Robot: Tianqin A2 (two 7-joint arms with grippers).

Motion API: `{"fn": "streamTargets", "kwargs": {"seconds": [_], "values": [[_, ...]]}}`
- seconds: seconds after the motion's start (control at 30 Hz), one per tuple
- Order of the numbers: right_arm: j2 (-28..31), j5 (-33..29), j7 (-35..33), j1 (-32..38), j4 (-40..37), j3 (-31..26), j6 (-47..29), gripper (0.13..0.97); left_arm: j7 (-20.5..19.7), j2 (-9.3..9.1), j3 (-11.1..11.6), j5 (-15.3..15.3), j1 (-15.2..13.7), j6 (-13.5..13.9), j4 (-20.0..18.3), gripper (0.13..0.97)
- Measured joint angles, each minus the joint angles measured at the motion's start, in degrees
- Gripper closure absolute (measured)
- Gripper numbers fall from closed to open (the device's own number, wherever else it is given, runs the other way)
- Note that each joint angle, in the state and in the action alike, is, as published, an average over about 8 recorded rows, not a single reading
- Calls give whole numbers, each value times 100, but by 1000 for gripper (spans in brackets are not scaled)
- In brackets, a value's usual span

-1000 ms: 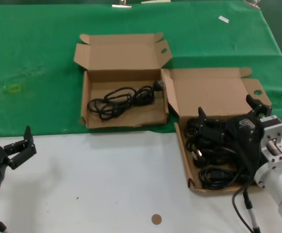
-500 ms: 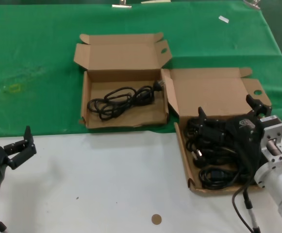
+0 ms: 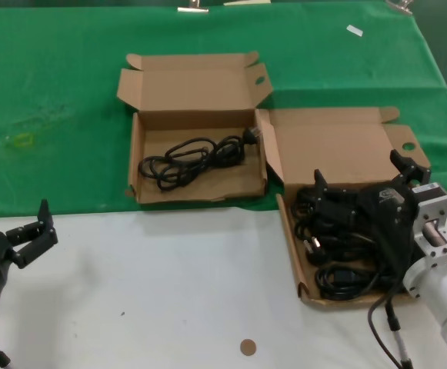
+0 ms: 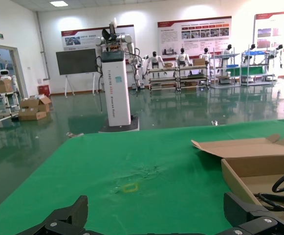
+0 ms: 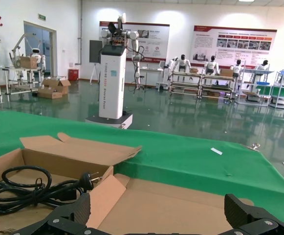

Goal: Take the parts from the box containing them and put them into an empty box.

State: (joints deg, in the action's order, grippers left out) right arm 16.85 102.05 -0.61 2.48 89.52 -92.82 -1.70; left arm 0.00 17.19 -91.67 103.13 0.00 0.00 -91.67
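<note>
The squarer cardboard box [image 3: 291, 231] on the right holds a pile of several black power cords [image 3: 338, 257]. My right gripper [image 3: 359, 173] hovers open just above that pile; in the right wrist view [image 5: 157, 215] only the box's lid [image 5: 181, 200] shows between its fingers. The wider box [image 3: 142, 194] on the green cloth holds one coiled cord [image 3: 192, 160], which also shows as a cord [image 5: 29, 188] in the right wrist view. My left gripper [image 3: 46, 223] is parked open over the white table at the near left, holding nothing [image 4: 156, 218].
A green cloth [image 3: 54, 92] covers the far half of the table and white tabletop [image 3: 169, 292] the near half. A small brown disc [image 3: 247, 347] lies near the front edge. A yellow ring mark [image 3: 23, 139] sits on the cloth at the left.
</note>
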Motion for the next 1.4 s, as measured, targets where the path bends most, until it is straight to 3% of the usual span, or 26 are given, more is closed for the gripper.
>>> {"fn": "streamTargets", "kwargs": {"seconds": [1.4], "values": [[0, 0, 0, 0, 0, 0, 0, 129, 0, 0, 0, 0, 0, 0, 0, 132]]}}
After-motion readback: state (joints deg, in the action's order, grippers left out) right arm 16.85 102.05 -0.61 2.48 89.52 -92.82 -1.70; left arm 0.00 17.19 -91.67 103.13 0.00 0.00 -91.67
